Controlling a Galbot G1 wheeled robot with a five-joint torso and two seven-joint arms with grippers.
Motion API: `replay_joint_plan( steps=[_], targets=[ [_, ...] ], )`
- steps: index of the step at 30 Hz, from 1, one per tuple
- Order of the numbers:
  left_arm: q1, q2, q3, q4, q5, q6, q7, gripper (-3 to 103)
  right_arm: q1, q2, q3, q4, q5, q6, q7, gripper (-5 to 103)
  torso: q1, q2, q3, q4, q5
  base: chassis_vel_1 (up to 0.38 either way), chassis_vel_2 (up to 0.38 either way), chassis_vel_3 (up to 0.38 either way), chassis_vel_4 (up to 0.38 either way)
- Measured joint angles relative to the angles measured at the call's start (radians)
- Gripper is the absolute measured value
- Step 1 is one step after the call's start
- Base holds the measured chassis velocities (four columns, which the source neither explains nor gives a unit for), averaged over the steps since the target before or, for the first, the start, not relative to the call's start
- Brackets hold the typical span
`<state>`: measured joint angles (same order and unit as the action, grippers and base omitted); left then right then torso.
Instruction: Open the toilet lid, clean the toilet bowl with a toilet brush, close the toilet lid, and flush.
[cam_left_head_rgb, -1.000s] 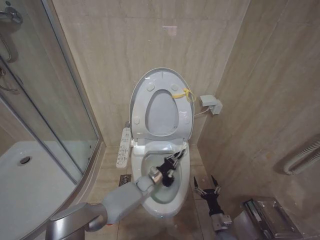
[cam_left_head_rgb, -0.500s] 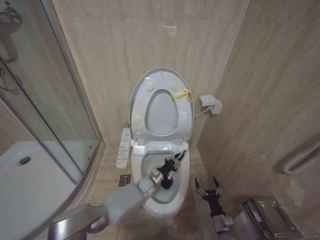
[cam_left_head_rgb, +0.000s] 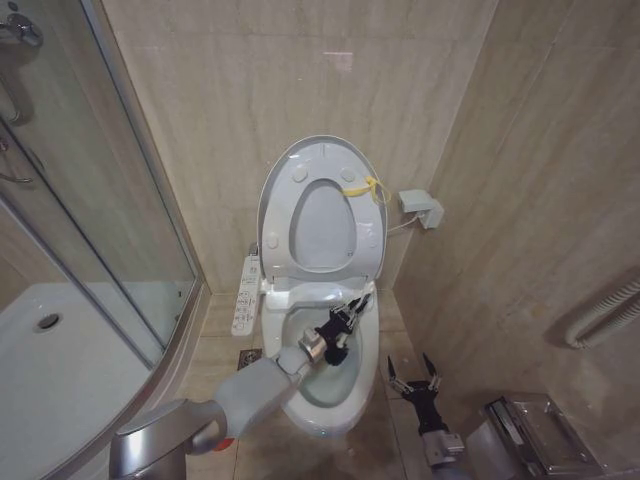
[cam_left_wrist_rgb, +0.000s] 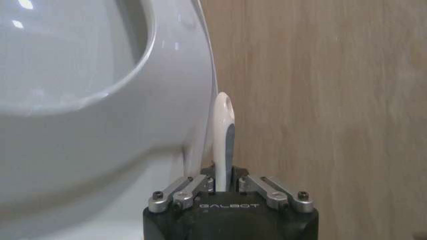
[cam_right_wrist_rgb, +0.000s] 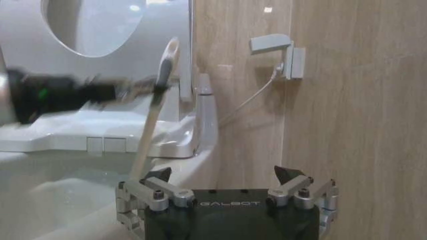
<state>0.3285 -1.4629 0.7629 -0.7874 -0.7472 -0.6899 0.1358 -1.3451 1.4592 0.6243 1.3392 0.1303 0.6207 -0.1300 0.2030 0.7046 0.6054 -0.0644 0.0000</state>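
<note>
Toilet bowl (cam_left_head_rgb: 325, 385) sits in the tiled corner, shower tray (cam_left_head_rgb: 50, 370) to the robot's left. Toilet lid (cam_left_head_rgb: 300, 160) and ring seat (cam_left_head_rgb: 370, 235) stand raised against the back wall, the small yellow tie (cam_left_head_rgb: 365, 188) at the lid's right edge, same as a second ago. Left arm reaches in from the lower left; compared with a second ago its elbow has shifted right and the left gripper (cam_left_head_rgb: 345, 318) has drawn slightly up and toward the back of the bowl. Its fingers are clamped on the white handle of the toilet brush (cam_right_wrist_rgb: 152, 125), which slants down into the bowl; dark bristle head visible. Right gripper (cam_left_head_rgb: 413, 378) hangs beside the bowl's right flank, near the side wall, fingers spread apart, holding nothing, nearly unmoved. Wall box (cam_left_head_rgb: 420, 208) with its cable right of the lid.
</note>
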Motion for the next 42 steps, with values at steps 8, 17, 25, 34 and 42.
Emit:
replay_joint_plan(
  steps=[8, 17, 25, 34, 42],
  targets=[
    [0.022, -0.008, 0.016, 0.053, 0.022, -0.011, 0.016, 16, -0.004, 0.008, -0.001, -0.001, -0.005, 0.003, 0.000, 100, 0.000, 0.000, 0.000, 0.0009, 0.0001, 0.000, 0.000, 0.000, 0.000],
    [0.001, -0.041, -0.036, 0.044, 0.016, -0.011, 0.016, 16, 0.000, 0.011, 0.000, 0.001, -0.010, 0.002, 0.001, 100, 0.000, 0.000, 0.000, -0.0006, 0.0000, 0.000, 0.000, 0.000, 0.000],
    [0.033, -0.010, -0.009, 0.094, 0.044, -0.029, 0.037, 16, -0.001, 0.014, -0.003, 0.000, -0.017, 0.002, 0.002, 100, 0.000, 0.000, 0.000, 0.0011, 0.0001, 0.000, 0.000, 0.000, 0.000],
    [-0.015, 0.110, -0.046, -0.185, -0.039, 0.021, -0.068, 16, -0.006, 0.016, 0.001, 0.010, -0.017, 0.002, 0.003, 100, 0.000, 0.000, 0.000, 0.0000, -0.0001, 0.000, 0.000, 0.000, 0.000],
    [0.023, 0.263, -0.043, -0.413, -0.074, 0.057, -0.116, 16, 0.002, 0.002, -0.003, 0.001, -0.011, 0.002, 0.003, 100, 0.000, 0.000, 0.000, 0.0004, -0.0002, 0.000, 0.000, 0.000, 0.000]
  ],
)
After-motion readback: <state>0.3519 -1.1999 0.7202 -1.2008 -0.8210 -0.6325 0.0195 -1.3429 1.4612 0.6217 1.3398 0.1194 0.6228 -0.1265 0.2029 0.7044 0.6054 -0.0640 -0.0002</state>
